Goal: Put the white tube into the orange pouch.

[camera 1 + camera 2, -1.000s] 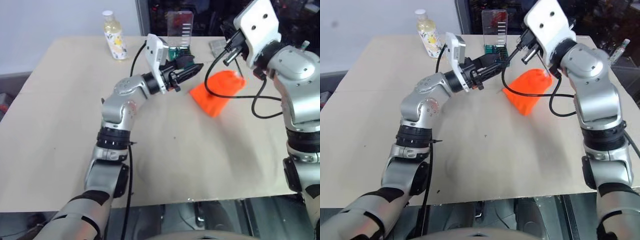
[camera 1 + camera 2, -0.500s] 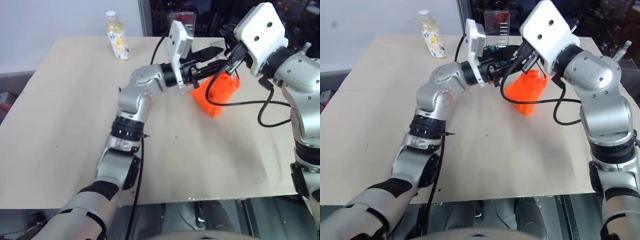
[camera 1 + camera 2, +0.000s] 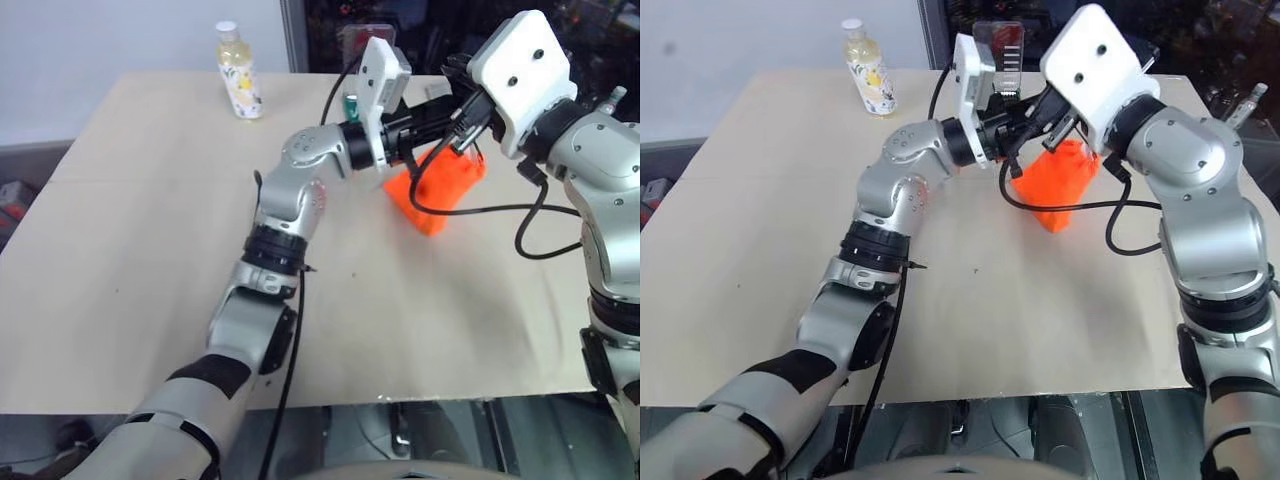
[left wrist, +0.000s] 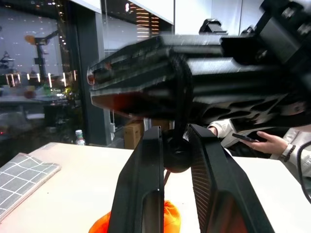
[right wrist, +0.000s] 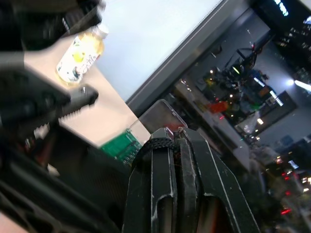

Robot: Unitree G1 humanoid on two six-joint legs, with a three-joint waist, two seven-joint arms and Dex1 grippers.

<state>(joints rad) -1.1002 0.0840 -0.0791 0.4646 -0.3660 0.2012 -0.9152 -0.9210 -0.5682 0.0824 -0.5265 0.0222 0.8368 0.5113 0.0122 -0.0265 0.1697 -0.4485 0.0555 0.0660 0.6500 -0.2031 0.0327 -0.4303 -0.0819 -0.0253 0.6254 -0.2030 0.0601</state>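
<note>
The right hand (image 5: 177,138) is clamped on the dark cord, hanging the orange pouch (image 3: 440,185) above the worktop (image 3: 150,250); the left hand (image 4: 176,145), nearly closed around the cord, seemingly moves to grip it above the pouch; I cannot locate the white tube.

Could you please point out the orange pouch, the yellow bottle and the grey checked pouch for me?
orange pouch (image 3: 437,195): left eye view, on its front fabric face.
yellow bottle (image 3: 866,72): right eye view, on its labelled body.
grey checked pouch (image 4: 22,177): left wrist view, on its checked top surface.
</note>
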